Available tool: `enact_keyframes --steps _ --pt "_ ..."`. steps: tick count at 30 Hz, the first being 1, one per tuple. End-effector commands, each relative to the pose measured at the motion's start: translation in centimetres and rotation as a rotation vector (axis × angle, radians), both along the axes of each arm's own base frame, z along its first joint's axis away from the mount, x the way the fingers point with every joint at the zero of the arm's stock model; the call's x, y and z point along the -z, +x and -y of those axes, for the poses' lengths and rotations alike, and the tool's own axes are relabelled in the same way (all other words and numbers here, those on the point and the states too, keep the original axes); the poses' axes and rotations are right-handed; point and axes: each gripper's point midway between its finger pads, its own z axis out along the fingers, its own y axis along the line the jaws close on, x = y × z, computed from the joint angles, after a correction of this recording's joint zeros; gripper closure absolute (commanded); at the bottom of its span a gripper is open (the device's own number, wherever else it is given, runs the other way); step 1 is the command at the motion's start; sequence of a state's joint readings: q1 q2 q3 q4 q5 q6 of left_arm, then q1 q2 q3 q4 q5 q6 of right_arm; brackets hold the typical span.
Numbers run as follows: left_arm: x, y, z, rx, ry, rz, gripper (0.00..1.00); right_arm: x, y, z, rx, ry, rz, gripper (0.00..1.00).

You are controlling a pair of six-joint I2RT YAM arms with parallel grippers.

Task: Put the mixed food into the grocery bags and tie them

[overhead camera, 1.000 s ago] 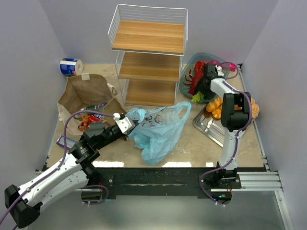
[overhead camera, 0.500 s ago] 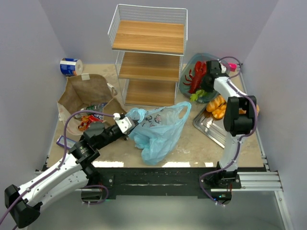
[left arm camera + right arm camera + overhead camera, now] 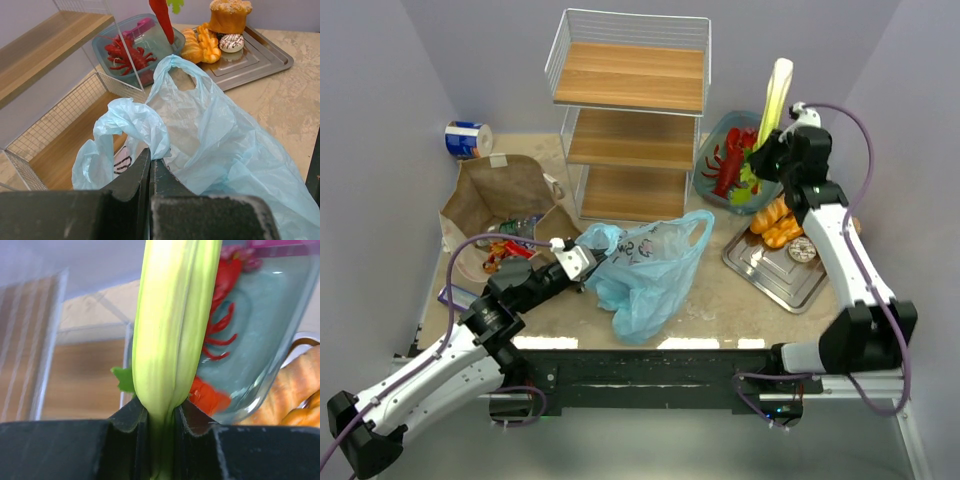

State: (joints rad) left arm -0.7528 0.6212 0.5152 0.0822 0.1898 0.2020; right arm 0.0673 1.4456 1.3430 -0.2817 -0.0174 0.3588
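My right gripper (image 3: 761, 160) (image 3: 160, 416) is shut on the green-white leek (image 3: 776, 92) (image 3: 172, 325), which stands upright above the teal dish. The red lobster (image 3: 731, 160) (image 3: 221, 310) (image 3: 125, 50) lies in that dish. Orange-brown breads (image 3: 775, 222) (image 3: 200, 42) rest on the tray's far end. My left gripper (image 3: 582, 262) (image 3: 150, 160) is shut on a handle of the light-blue plastic bag (image 3: 650, 265) (image 3: 220, 140), whose mouth is held up open above the table. The brown paper bag (image 3: 500, 190) stands open at the left with a red snack packet (image 3: 505, 250) in its mouth.
A three-tier wire rack (image 3: 630, 110) stands at the back centre. The teal dish (image 3: 713, 148) sits to its right, a metal tray (image 3: 785, 280) with a doughnut (image 3: 802, 250) nearer. A blue-and-white roll (image 3: 468, 138) lies far left, a purple bar (image 3: 453, 295) beside the paper bag.
My right gripper has closed on the leek and lifted it up out of the dish, the arm swinging up and right. The left arm still holds the bag handle.
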Motion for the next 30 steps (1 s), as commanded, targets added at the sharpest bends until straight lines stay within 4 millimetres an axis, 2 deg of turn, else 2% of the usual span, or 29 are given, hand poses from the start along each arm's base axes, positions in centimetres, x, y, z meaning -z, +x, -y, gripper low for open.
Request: enact_keyframes --steps 1,2,5,7,8,14,18,20,21,23,24,25,27,28,29,30 --pt "-3.1 0.0 -0.2 0.002 -0.058 0.081 1.0 -6.2 -4.5 -3.9 -0.24 -0.05 0.299 1.0" --pt "-3.1 0.0 -0.1 0.004 -0.058 0.081 1.0 -8.0 -6.1 -3.9 -0.228 -0.069 0.356 1.0" --pt "-3.1 -0.1 -0.1 0.008 -0.061 0.076 1.0 -7.8 -6.5 -2.3 -0.159 -0.135 0.362 1.0" --pt "-3.2 -0.2 0.0 0.013 -0.064 0.077 1.0 -7.8 -6.1 -2.0 -0.147 -0.155 0.346 1.0" --pt "-3.2 -0.2 -0.1 0.013 -0.064 0.077 1.0 -7.0 -5.9 -2.0 -0.155 -0.16 0.314 1.0" --pt "-2.9 -0.1 -0.2 0.001 -0.057 0.074 1.0 -9.7 -6.7 -3.2 -0.198 -0.094 0.39 1.0" --pt "-2.8 -0.1 -0.3 -0.001 -0.057 0.076 1.0 -10.9 -6.9 -2.8 -0.174 -0.09 0.417 1.0" --pt "-2.9 -0.1 -0.2 0.004 -0.059 0.076 1.0 -9.6 -6.0 -2.8 -0.166 -0.096 0.356 1.0" --pt "-2.9 -0.2 -0.2 0.008 -0.059 0.076 1.0 -10.0 -5.8 -2.7 -0.161 -0.096 0.353 1.0" --pt "-2.9 -0.2 -0.2 0.007 -0.059 0.076 1.0 -8.3 -5.0 -2.5 -0.135 -0.08 0.286 1.0" --pt "-2.9 -0.2 -0.2 0.007 -0.06 0.075 1.0 -8.3 -4.7 -2.4 -0.128 -0.078 0.278 1.0" --pt "-3.0 -0.3 -0.3 0.007 -0.06 0.079 1.0 -7.1 -4.2 -2.4 -0.121 -0.077 0.239 1.0" --pt "-2.8 -0.2 -0.3 0.004 -0.058 0.075 1.0 -6.8 -4.2 -3.0 -0.152 -0.058 0.233 1.0" --pt "-2.7 -0.2 -0.3 0.004 -0.056 0.073 1.0 -7.4 -4.2 -3.2 -0.165 -0.055 0.268 1.0" --pt "-2.7 -0.2 -0.3 0.004 -0.056 0.073 1.0 -8.8 -5.2 -3.8 -0.204 -0.053 0.324 1.0" --pt "-2.7 -0.2 -0.3 0.005 -0.055 0.076 1.0 -7.9 -6.1 -5.0 -0.276 -0.034 0.331 1.0"
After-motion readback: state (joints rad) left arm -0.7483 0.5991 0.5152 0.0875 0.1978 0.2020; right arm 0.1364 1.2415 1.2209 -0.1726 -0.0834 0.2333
